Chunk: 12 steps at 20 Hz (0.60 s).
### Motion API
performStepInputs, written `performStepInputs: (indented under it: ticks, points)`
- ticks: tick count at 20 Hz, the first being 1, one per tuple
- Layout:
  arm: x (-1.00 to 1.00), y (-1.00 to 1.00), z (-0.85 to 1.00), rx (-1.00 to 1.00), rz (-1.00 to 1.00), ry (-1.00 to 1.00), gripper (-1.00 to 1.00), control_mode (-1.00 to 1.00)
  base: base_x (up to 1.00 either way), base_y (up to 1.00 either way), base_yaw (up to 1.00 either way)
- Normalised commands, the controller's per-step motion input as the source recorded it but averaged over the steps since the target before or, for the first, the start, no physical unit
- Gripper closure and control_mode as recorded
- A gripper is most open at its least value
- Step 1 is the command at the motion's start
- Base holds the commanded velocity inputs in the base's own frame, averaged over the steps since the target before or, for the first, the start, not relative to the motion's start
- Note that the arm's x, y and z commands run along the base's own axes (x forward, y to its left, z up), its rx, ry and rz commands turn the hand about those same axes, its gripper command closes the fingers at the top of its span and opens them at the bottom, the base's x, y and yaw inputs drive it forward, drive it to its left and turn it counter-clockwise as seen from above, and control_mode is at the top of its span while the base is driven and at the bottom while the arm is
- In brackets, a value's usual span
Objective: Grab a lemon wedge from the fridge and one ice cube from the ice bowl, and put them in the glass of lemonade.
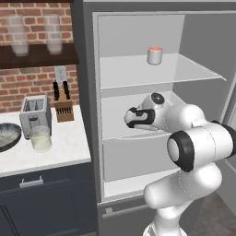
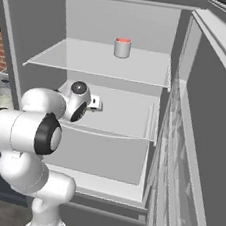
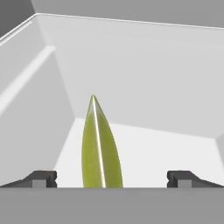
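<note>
White fridge (image 1: 138, 73) shelves surround the tool (image 3: 112, 178), its jaws wide apart, astride the wedge (image 3: 100, 151) at 6 o'clock in the hand view. Closing off-centre could flick the thin wedge away. Cup (image 1: 155, 55) above; glass (image 1: 40, 138) and bowl (image 1: 9, 136) wait on the counter (image 1: 64, 147) at 9 o'clock.

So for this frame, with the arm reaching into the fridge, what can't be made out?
- Lemon wedge: hand view, lower end cut off at the bottom; contact with the shelf unclear.
- Gripper: hand view shows just the fingertips, wide apart; in the right base view the arm's own body mostly blocks it.
- Ice bowl: left base view, cut by the left edge.
- Glass of lemonade: fill level blurry.
</note>
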Motion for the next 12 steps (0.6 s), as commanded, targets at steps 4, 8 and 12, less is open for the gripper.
performStepInputs:
  ticks: [4,8,12]
  points:
    - [0.21,0.06,0.01,0.0,0.0,0.06,-1.0,-1.0,0.0,0.0,0.0]
    - [0.14,0.07,-0.09,0.0,0.0,0.01,-1.0,-1.0,0.0,0.0,0.0]
    - [0.0,0.02,-0.46,0.0,0.0,0.0,-1.0,-1.0,0.0,0.0,0.0]
